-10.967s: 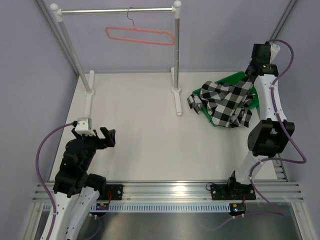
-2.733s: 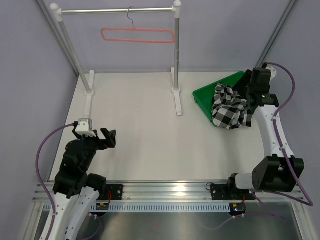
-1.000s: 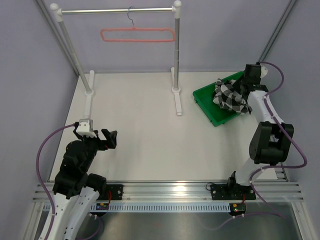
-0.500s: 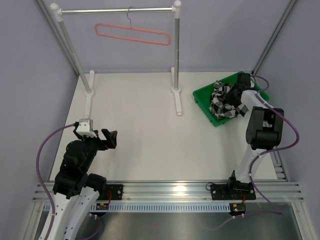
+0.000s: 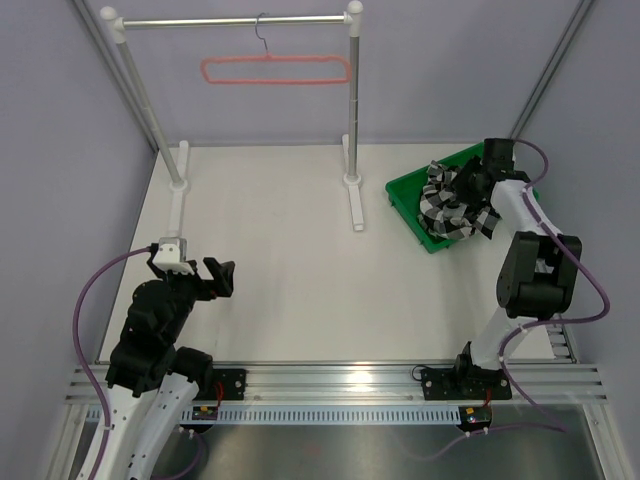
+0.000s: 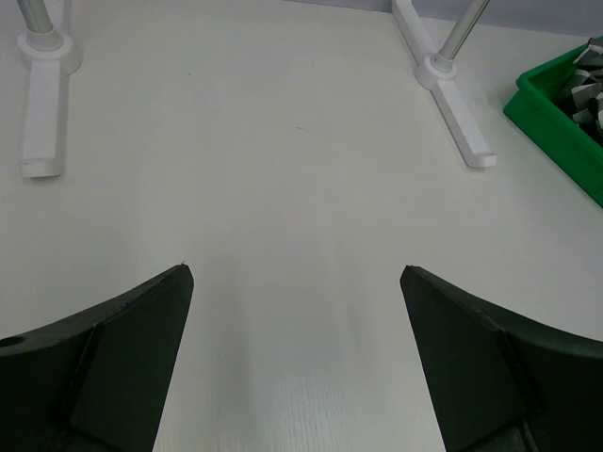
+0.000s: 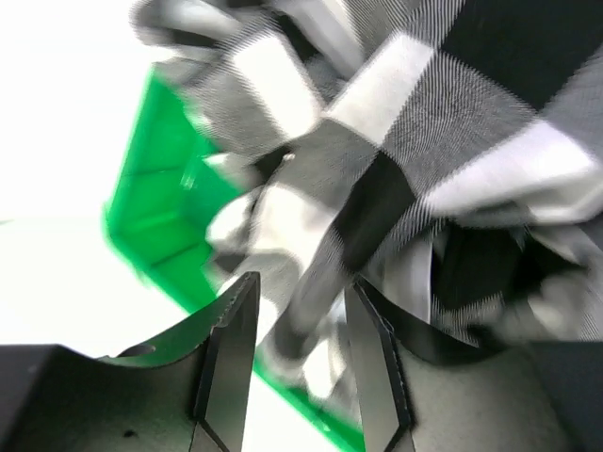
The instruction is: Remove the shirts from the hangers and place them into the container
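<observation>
The black-and-white checked shirt (image 5: 452, 205) lies bunched in the green container (image 5: 405, 190) at the far right, with part of it spilling over the near rim. My right gripper (image 5: 470, 185) is down over the heap. In the right wrist view its jaws (image 7: 303, 280) stand apart with a loose fold of the shirt (image 7: 415, 113) between them, above the container's edge (image 7: 160, 179). The bare salmon-pink hanger (image 5: 275, 70) hangs on the rail. My left gripper (image 5: 218, 277) is open and empty (image 6: 294, 270) over bare table at the near left.
The silver rail (image 5: 235, 20) on two white posts spans the back, its right post (image 5: 352, 100) and foot (image 5: 357, 205) just left of the container. The left post's foot (image 6: 42, 113) and the container's corner (image 6: 556, 104) show in the left wrist view.
My right gripper's jaws have parted from shut, letting the shirt loose, and the shirt has settled lower into the container. The hanger sways slightly. The left arm has not moved.
</observation>
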